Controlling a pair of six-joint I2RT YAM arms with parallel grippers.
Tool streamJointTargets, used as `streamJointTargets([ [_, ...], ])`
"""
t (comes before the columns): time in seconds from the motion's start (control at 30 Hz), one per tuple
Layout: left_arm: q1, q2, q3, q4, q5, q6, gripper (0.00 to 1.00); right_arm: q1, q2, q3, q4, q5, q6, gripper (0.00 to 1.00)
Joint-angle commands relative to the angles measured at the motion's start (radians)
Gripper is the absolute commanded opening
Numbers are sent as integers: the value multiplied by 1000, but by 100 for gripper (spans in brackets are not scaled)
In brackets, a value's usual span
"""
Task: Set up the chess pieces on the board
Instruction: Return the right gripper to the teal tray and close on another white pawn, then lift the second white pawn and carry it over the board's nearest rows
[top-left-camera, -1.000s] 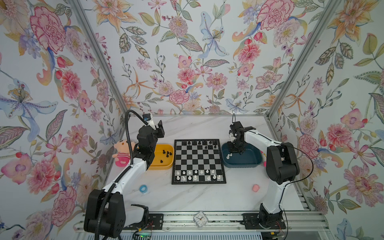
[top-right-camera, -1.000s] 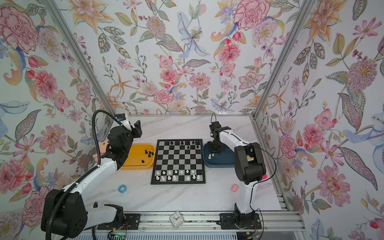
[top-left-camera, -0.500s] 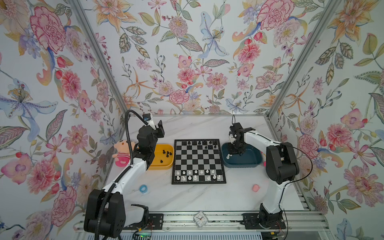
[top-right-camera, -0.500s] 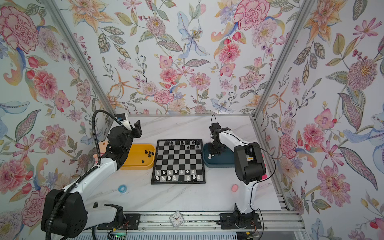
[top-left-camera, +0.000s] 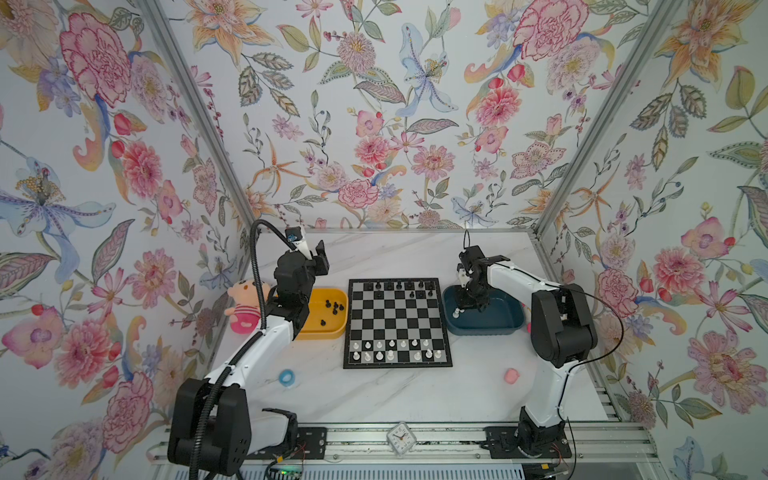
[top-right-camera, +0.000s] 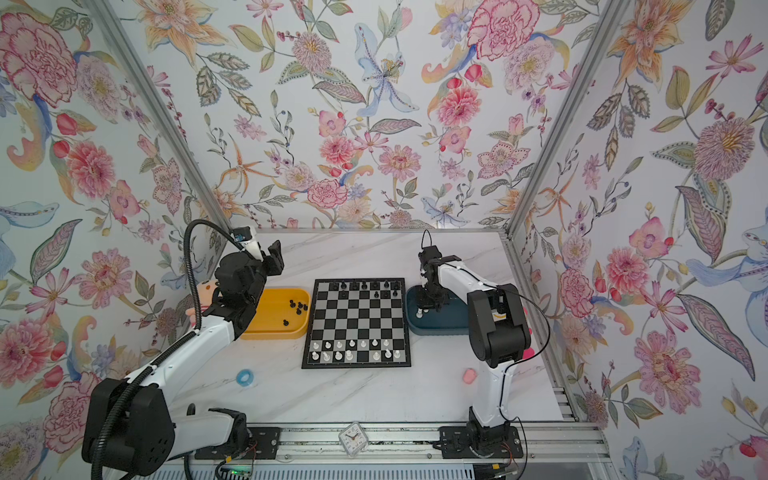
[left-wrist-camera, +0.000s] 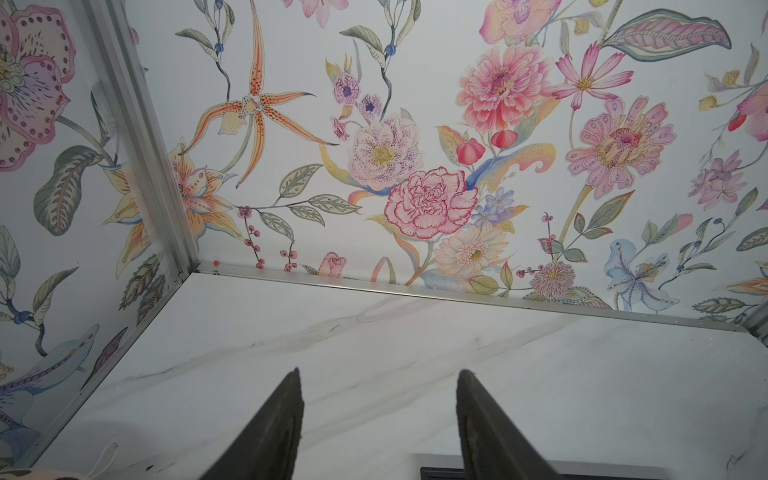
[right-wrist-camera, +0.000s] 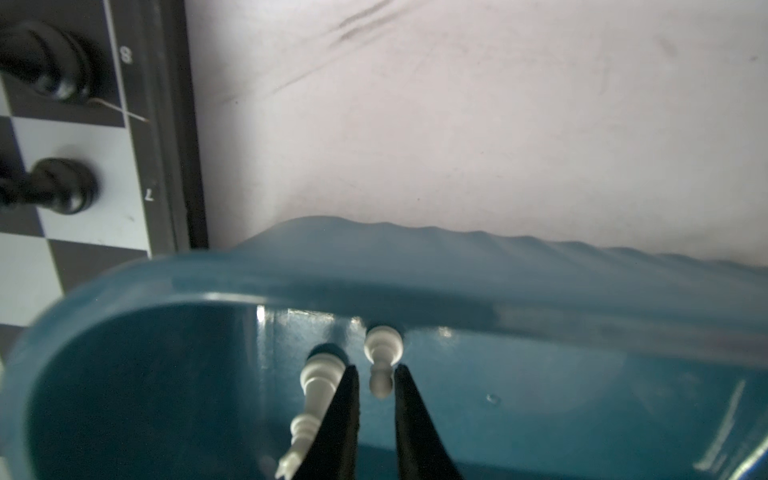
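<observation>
Right claw (top-left-camera: 461, 305) reaches down into the blue tray (top-left-camera: 498, 328) just right of the board (top-left-camera: 397, 322) in both top views, with black men (top-left-camera: 399, 286) on the far rows, white men (top-left-camera: 390, 345) on the near rows, and the left claw (top-left-camera: 312, 249) raised by the yellow tray (top-left-camera: 320, 330). From the left wrist, that claw's jaws stand apart over the desk (left-wrist-camera: 415, 340). From the right wrist, the jaws nearly meet around a white pawn (right-wrist-camera: 381, 353) in the tray; whether they pinch it cannot be told.

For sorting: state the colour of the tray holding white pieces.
Dark blue tray; best in right wrist view.
</observation>
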Motion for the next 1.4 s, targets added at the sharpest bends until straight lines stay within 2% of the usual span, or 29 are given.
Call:
streamJointTargets([
  [0.0,11,4,19,-1,1,-1,60,-3,32,-12,7,-11,-2,18],
  [0.4,11,2,21,-1,2,1,60,-4,29,-11,8,-5,-2,10],
  [0.87,11,-22,-6,14,6,1,60,14,-68,26,-73,40,-6,6],
  [1.23,11,-72,-57,30,21,-6,61,132,-166,86,-196,142,13,6],
  [1.37,12,-93,-80,34,26,-6,61,191,-190,100,-238,147,33,6],
])
